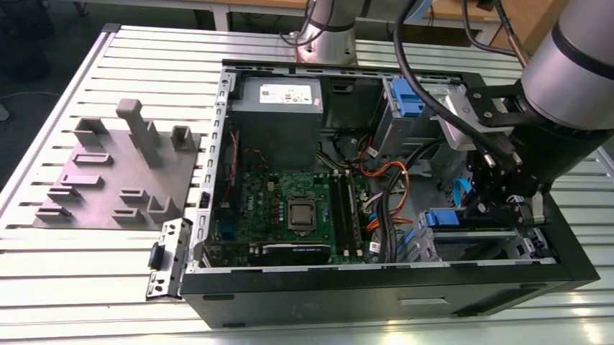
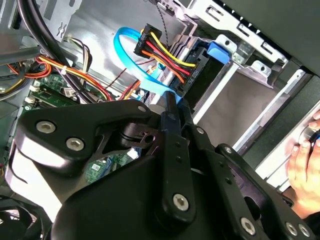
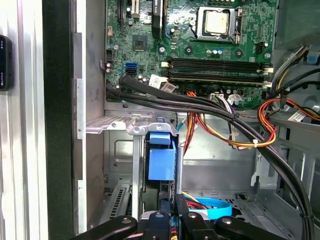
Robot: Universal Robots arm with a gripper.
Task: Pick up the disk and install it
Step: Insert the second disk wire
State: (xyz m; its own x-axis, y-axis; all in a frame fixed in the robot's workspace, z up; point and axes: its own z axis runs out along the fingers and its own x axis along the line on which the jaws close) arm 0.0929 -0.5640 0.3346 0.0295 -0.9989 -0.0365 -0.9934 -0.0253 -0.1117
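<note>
Matte black claw (image 3: pixel 167 217) pinched narrow on the blue flat cable at the disk's (image 3: pixel 161 162) end, inside ribbed metal bay (image 3: pixel 115 127)

Even, bright overhead light falls on the slatted table (image 1: pixel 77 79) in the exterior view, and its pale ribs glare near the front edge. The case (image 1: pixel 384 287) interior is dimmer, shadowed under the arm (image 1: pixel 576 79), which is soft and out of focus. In the second wrist view the gripper (image 2: pixel 170 107) body is dark and slightly blurred, with small highlights on its screws. The first wrist view is sharp on the motherboard (image 3: pixel 200 45); the case wall forms a black band.
</note>
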